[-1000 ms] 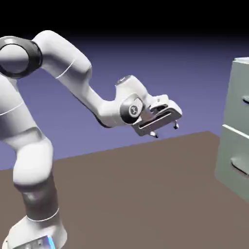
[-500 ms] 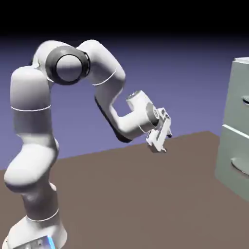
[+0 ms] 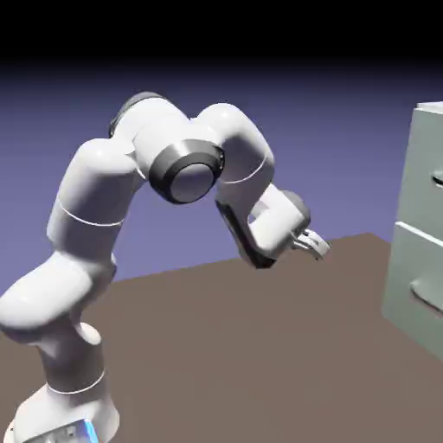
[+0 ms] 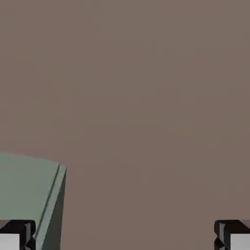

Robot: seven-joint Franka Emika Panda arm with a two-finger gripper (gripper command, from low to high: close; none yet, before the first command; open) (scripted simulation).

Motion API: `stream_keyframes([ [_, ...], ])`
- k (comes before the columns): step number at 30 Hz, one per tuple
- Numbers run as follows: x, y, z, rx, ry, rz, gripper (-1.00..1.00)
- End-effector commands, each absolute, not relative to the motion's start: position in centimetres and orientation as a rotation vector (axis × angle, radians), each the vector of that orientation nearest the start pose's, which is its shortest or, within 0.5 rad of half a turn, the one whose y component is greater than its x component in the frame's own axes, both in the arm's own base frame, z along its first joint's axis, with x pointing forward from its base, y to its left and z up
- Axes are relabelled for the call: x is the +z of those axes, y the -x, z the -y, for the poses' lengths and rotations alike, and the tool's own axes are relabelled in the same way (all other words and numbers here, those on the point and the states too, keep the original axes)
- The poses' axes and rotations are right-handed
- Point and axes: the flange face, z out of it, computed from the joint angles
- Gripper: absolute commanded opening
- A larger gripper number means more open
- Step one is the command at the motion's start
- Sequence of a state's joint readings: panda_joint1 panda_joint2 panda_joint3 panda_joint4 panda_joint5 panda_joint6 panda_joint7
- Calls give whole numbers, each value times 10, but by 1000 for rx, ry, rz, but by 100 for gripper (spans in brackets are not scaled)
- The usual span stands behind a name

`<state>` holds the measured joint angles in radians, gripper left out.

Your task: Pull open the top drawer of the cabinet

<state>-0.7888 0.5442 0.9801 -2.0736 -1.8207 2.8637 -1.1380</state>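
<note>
We see the top drawer (image 3: pixel 426 177) at the far right edge of the exterior view, the upper of two pale grey-green fronts, sitting flush with the front below it. Only a sliver of its dark handle (image 3: pixel 438 178) shows at the frame's edge. The lower drawer (image 3: pixel 418 285) sits right beneath it, a shadowed handle about halfway down its front. Both belong to the cabinet (image 3: pixel 422 138), which stands tall on the brown desk (image 3: pixel 260 346) and is cut off by the picture's right border.

Moving left, our end effector (image 3: pixel 317 247) hangs above the desk, well apart from the cabinet, nothing between its fingers. From the hand view we get the two grey fingertips (image 4: pixel 17 235) at opposite bottom corners, spread wide, with bare brown desk between them. In that same view a corner of the cabinet (image 4: pixel 29 195) pokes in at lower left, just beside the left fingertip.

Behind it the white arm (image 3: pixel 186 169) arches high and folds down toward the wrist, its base planted at the lower left.
</note>
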Motion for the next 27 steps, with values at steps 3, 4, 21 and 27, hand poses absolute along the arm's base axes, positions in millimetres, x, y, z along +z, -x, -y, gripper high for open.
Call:
stream_keyframes([
  [3,314,-576,-133,308,-194,-2305,0],
  [4,317,-581,-130,292,-124,-2281,0],
  [21,421,-656,25,-348,573,-1630,0],
  [27,450,-663,96,-613,615,-1482,0],
])
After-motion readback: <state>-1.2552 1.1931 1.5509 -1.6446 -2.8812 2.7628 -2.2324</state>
